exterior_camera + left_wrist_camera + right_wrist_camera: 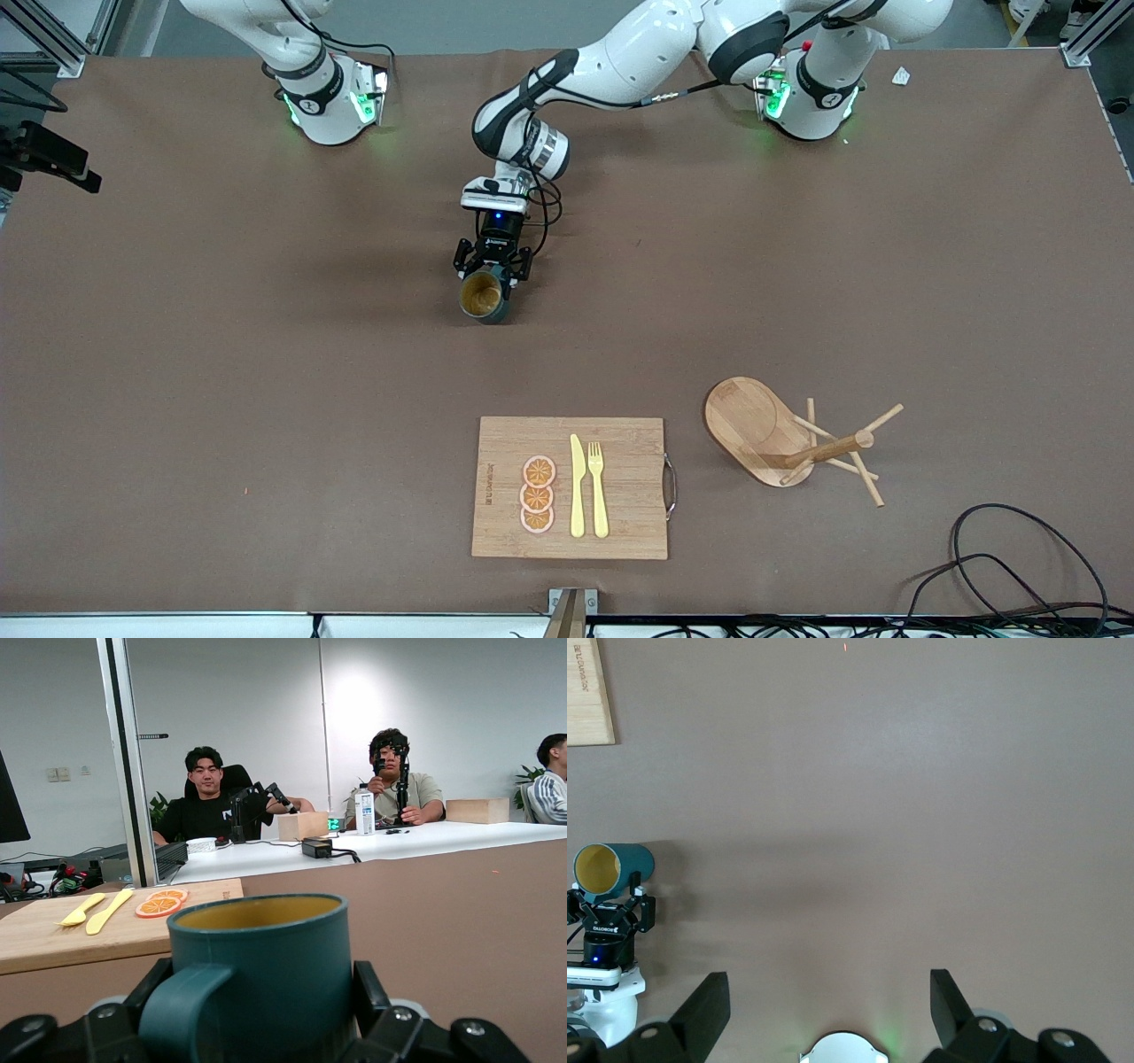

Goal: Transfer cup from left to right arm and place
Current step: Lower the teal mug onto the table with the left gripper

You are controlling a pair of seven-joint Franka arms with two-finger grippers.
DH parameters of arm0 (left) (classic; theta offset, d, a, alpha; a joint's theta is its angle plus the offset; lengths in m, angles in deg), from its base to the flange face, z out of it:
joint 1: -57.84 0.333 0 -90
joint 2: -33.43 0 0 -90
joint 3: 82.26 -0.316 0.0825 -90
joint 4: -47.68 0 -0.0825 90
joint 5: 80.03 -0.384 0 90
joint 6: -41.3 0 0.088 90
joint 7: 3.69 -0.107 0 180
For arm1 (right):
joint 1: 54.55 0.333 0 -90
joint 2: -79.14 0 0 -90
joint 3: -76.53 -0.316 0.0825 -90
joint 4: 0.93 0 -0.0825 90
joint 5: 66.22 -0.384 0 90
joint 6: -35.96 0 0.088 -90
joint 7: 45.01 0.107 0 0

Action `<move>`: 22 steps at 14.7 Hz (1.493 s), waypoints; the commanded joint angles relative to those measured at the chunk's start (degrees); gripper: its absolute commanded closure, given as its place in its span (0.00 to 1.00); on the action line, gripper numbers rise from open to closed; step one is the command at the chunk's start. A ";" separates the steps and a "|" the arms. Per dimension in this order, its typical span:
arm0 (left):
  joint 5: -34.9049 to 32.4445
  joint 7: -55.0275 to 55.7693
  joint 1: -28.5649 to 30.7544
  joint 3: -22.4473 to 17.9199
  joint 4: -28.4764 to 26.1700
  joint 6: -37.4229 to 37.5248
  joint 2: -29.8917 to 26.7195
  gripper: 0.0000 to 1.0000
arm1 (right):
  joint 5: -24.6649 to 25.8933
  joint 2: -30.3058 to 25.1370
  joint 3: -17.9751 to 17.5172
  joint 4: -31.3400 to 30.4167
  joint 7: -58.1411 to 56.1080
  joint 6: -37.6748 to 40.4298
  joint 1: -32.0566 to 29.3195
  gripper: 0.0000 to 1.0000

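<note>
The dark teal cup (pixel 483 295) is held on its side over the middle of the table, its yellowish-brown inside facing the front camera. My left gripper (pixel 492 276) is shut on the cup's body, one finger on each side. In the left wrist view the cup (pixel 266 966) fills the space between the fingers of the left gripper (pixel 260 992), handle toward the camera. In the right wrist view my right gripper (pixel 828 1005) stands open and empty over bare table near its arm's base, with the cup (pixel 611 870) and the left gripper (pixel 609 904) in the distance.
A wooden cutting board (pixel 620 523) lies near the front edge with orange slices (pixel 538 494), a yellow knife (pixel 577 486) and a fork (pixel 599 487). A wooden peg rack (pixel 788 439) stands upright toward the left arm's end. Black cables (pixel 1019 567) curl at that corner.
</note>
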 commanded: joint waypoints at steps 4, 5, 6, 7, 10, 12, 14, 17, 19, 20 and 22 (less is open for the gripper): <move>-1.26 0.47 -0.46 -0.32 1.74 0.55 0.57 0.00 | -0.27 3.12 -0.62 0.51 -0.24 0.24 -1.31 0.00; -1.00 0.20 -0.46 -0.23 1.74 0.46 -0.04 0.00 | -0.28 3.14 -0.62 0.42 -0.41 0.24 -1.31 0.00; -0.91 0.11 -0.46 0.12 1.74 0.29 -0.48 0.00 | -0.28 3.14 -0.62 0.42 -0.59 0.15 -1.31 0.00; -0.56 -0.58 -0.37 0.38 1.57 -0.15 -1.18 0.00 | -0.28 3.14 -0.62 0.42 -0.59 0.24 -1.31 0.00; 2.77 -3.39 0.24 2.66 1.57 -1.73 -2.50 0.00 | 0.16 4.53 -0.53 0.42 -0.68 -0.29 -1.49 0.00; 6.29 -5.94 0.42 3.46 1.57 -3.05 -4.34 0.00 | 0.43 6.99 -0.44 0.51 -0.68 -0.73 -1.84 0.00; 9.27 -7.18 0.42 3.46 1.57 -5.33 -6.10 0.00 | 0.43 8.75 -0.35 0.86 -0.76 -2.03 -2.63 0.00; 11.05 -7.89 0.42 3.81 1.57 -5.78 -6.99 0.00 | 0.25 11.75 -0.35 0.95 -0.76 -4.33 -2.98 0.00; 13.93 -8.15 0.51 5.22 1.57 -5.78 -8.04 0.00 | -0.36 11.75 -0.53 0.60 0.11 -4.94 -2.02 0.00; 15.51 -8.67 0.51 5.66 1.39 -5.95 -9.00 0.00 | -0.80 11.84 -0.61 0.42 0.20 -5.47 -1.58 0.00; 22.00 -12.43 0.68 7.06 1.39 -6.92 -11.11 0.00 | -1.06 12.01 -0.70 -0.19 3.78 -7.57 -0.35 0.00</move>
